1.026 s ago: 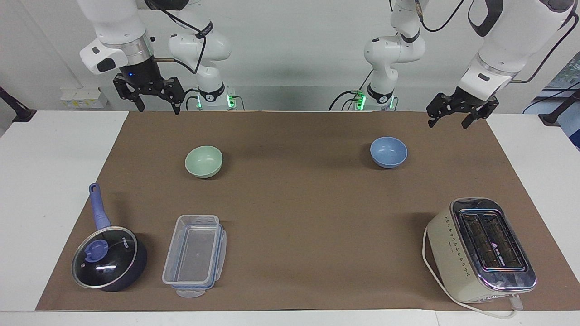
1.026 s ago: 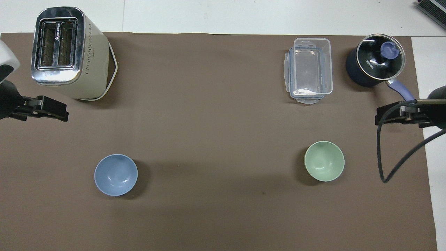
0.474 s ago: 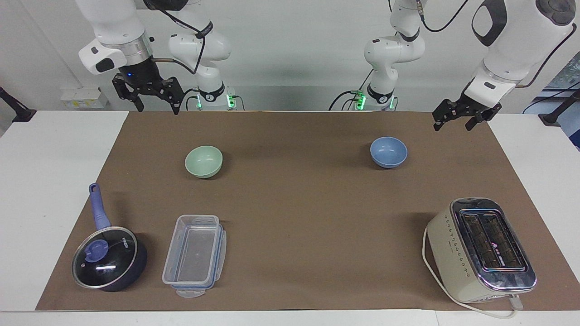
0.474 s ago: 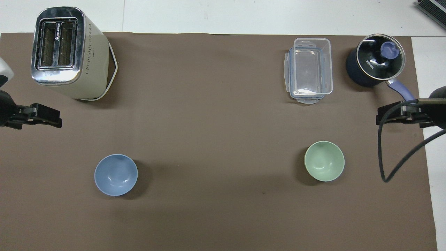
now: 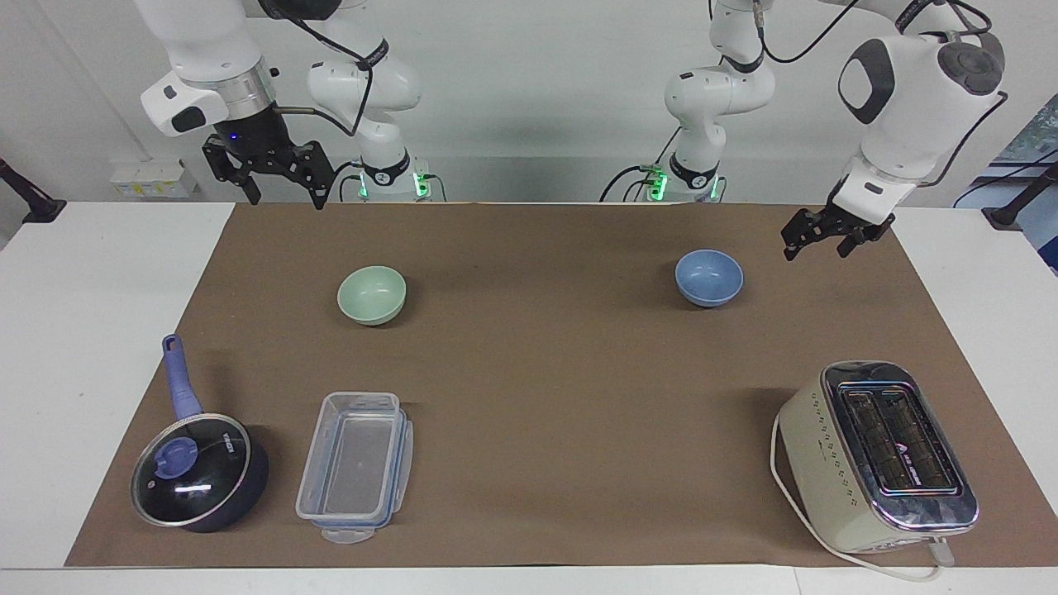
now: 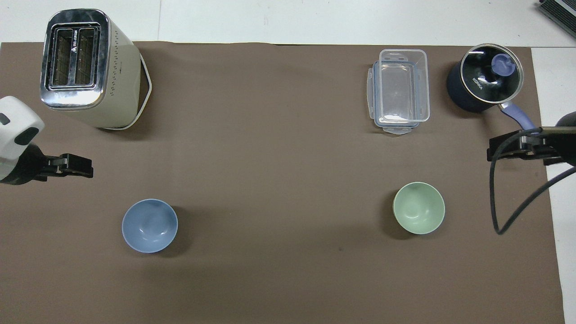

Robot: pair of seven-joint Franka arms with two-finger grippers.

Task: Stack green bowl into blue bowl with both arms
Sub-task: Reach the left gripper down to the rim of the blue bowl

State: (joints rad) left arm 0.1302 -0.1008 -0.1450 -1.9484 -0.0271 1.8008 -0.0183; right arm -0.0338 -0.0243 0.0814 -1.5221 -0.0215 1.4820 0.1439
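A white counter (image 5: 99,330) carries a brown mat (image 5: 537,388) under a pale wall. In the facing view, the blue bowl (image 5: 709,278) sits upright on the mat, toward the left arm's end. The green bowl (image 5: 372,294) sits level with it toward the right arm's end, well apart. The left gripper (image 5: 814,245) hangs in the air just beside the blue bowl, over the mat's edge, its fingers spread and holding nothing. The right gripper (image 5: 285,194) hangs raised over the mat's side at the right arm's end, fingers spread, empty. A toaster (image 5: 878,456) stands farther from the robots than the blue bowl.

In the overhead view, the blue bowl (image 6: 150,225) and green bowl (image 6: 419,208) both lie open and empty. The left gripper (image 6: 74,165) hangs between the toaster (image 6: 90,67) and the blue bowl. The right gripper (image 6: 506,150) hangs beside a saucepan's (image 6: 483,83) handle. A clear container (image 6: 399,90) sits farther from the robots than the green bowl.
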